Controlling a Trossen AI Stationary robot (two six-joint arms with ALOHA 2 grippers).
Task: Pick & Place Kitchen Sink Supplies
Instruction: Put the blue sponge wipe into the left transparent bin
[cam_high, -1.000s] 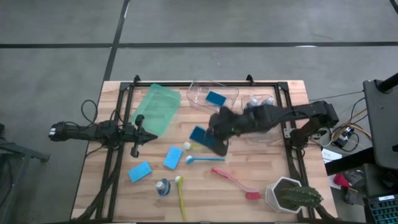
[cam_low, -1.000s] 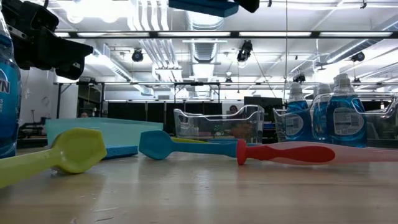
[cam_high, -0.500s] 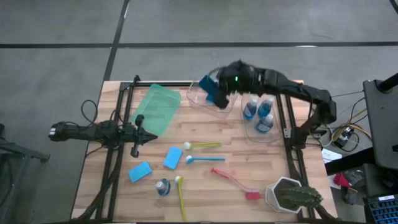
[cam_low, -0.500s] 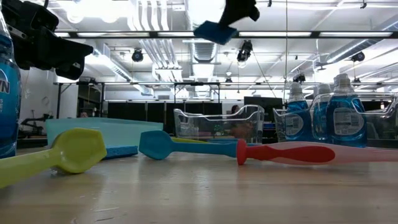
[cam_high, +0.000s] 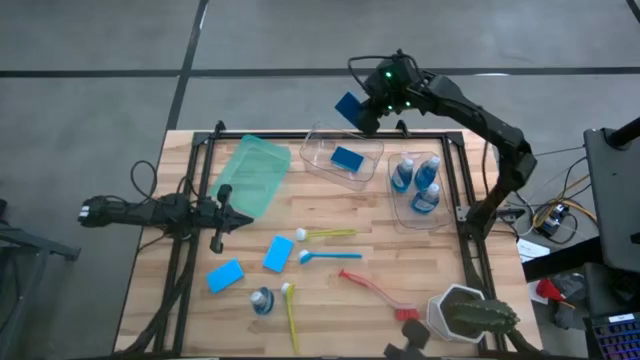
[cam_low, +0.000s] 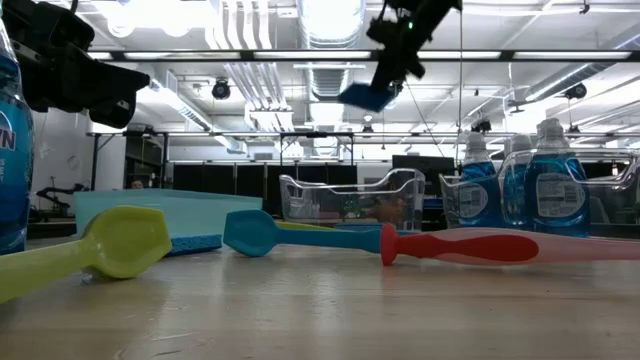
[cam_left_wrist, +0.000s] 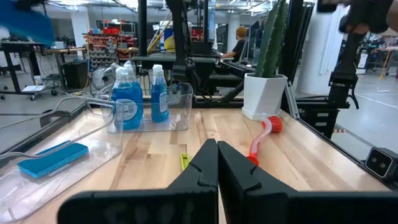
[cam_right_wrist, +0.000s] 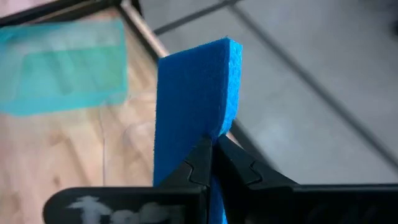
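Note:
My right gripper (cam_high: 368, 108) is high above the table's far edge, shut on a blue sponge (cam_high: 348, 106), which also shows in the low view (cam_low: 365, 97). Just nearer stands a clear bin (cam_high: 318, 150) with another blue sponge (cam_high: 347, 158) lying flat in it. A second clear bin (cam_high: 400, 212) holds three upright blue bottles (cam_high: 418, 183). On the table lie two light-blue sponges (cam_high: 225, 275) (cam_high: 279, 254), a bottle (cam_high: 262, 298) and several brushes (cam_high: 330, 256). My left gripper (cam_high: 224, 213) waits shut at the left, touching nothing. My right gripper pinches the blue sponge between its two fingers (cam_right_wrist: 200, 163) across its flat faces, near one end (cam_right_wrist: 186, 146). The rest of the sponge (cam_right_wrist: 196, 93) sticks out beyond the fingertips. It is lifted clear, high over the table's far edge.
A green bin (cam_high: 252, 175) lies at the far left. A white-potted cactus (cam_high: 470, 315) stands at the near right corner, with a red brush (cam_high: 378, 292) beside it. Black frame rails (cam_high: 462, 190) run along the table's sides. Bare wood lies between the bins and the brushes.
My right gripper, shut on the blue sponge all the while, has swung from above the table's middle toward the far edge, passing over the clear sponge bin and ending beyond it. The sponge has travelled with it, clear of the table throughout.

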